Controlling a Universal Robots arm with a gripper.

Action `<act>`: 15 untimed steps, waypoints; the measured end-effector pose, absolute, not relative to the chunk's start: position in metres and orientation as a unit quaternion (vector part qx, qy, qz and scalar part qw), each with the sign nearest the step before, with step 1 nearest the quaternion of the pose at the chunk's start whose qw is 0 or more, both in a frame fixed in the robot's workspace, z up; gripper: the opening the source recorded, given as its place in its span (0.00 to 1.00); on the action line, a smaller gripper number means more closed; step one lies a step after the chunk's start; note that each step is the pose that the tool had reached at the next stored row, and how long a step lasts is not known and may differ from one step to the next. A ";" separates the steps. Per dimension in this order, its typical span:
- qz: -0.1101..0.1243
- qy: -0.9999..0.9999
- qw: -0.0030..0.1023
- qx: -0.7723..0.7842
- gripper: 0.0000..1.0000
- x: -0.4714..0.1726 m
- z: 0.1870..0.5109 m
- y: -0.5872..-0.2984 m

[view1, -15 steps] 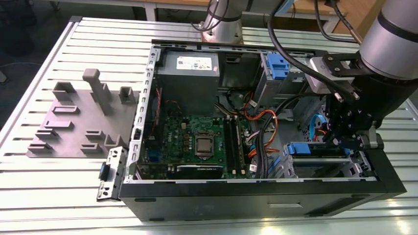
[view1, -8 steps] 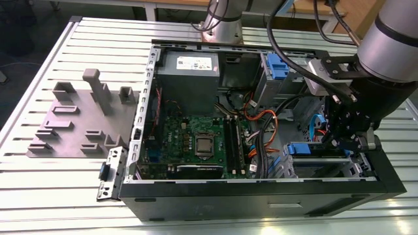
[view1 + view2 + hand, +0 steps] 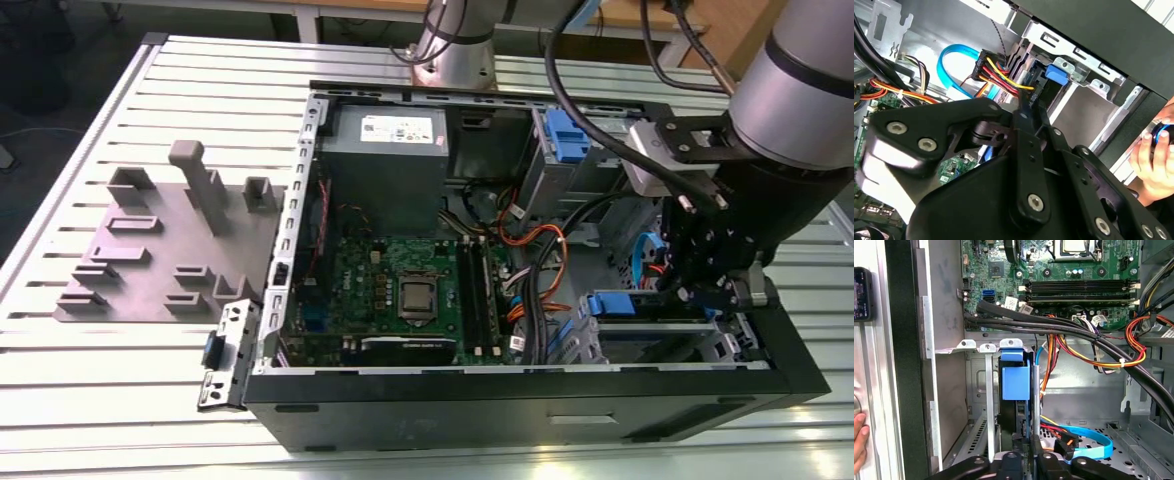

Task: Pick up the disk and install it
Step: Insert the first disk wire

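The jaws of the gripper (image 3: 1021,460) look drawn together at the edge of the disk (image 3: 1015,382), which stands on edge in the drive bay of the open computer case (image 3: 534,400). Just beside the bay run orange and yellow cables (image 3: 1094,357), and a person's hand (image 3: 1154,160) rests outside the case wall.

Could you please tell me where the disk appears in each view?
Exterior view: the disk, blue-edged, sits in the drive cage on the exterior view's right.
First wrist view: disk on edge beside the metal tabs.
Second wrist view: its blue edge next to those tabs.
Shared landmark: the light-blue cable.
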State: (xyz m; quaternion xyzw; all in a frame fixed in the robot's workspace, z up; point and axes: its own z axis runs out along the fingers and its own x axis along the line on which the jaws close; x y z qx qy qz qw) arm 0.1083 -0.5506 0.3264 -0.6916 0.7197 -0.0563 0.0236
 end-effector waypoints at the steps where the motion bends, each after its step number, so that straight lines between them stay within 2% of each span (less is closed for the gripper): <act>1: -0.056 0.720 0.024 -0.692 0.17 0.108 0.327 -0.551; 2: -0.056 0.720 0.023 -0.692 0.24 0.108 0.328 -0.551; 9: -0.056 0.720 0.023 -0.692 0.24 0.108 0.336 -0.551; 13: -0.056 0.720 0.023 -0.692 0.11 0.108 0.336 -0.551; 15: -0.056 0.720 0.023 -0.692 0.11 0.108 0.336 -0.551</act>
